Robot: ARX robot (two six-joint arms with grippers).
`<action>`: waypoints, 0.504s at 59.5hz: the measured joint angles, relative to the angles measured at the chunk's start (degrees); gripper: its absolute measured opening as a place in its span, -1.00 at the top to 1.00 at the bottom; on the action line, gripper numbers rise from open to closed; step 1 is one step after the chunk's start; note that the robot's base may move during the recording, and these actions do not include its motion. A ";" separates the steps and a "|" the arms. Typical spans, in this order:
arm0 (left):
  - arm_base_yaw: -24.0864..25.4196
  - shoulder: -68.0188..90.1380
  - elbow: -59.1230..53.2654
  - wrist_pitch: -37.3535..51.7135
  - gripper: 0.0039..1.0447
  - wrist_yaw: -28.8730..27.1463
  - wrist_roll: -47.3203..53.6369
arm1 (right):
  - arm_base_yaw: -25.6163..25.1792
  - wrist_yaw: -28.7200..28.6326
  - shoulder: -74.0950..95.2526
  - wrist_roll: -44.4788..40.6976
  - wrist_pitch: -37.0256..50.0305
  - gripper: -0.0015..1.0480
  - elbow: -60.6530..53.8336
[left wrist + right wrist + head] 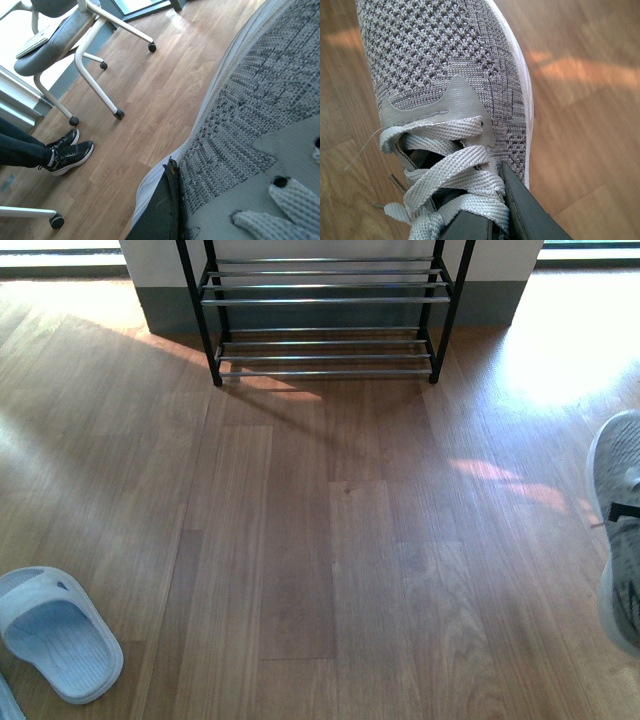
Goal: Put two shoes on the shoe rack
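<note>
Grey knit white-soled sneaker (pixel 618 530) is at near right, its laced edge pinched by our right hand (pixel 495 220); its twin sneaker (pixel 260 100) lies against our left hand (pixel 167 210), whose grip we cannot tell. Our black-framed, silver-rodded shoe rack (pixel 325 300) stands far centre, holding neither. That edge pinch may let a toe swing and snag a rod.

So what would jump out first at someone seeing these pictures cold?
Probably the grey sneaker poking in at the front view's right edge; knit sneaker fabric also looms close in both wrist views. Next, the black shoe rack standing at the far end with bare rods, and a pale blue slipper on the wooden floor, near left.
</note>
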 joint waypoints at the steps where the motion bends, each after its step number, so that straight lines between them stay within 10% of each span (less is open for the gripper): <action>1: 0.00 0.00 0.00 0.00 0.98 0.00 0.00 | -0.07 -1.14 -2.84 -2.99 1.14 0.97 -1.70; 14: 0.00 0.00 0.00 0.00 0.98 0.00 0.00 | 1.81 -9.99 -29.38 -13.81 0.92 0.97 -15.37; 30: 0.00 0.00 0.00 0.00 0.98 0.00 0.00 | 0.00 -27.10 -69.44 -14.27 -19.69 0.97 -27.50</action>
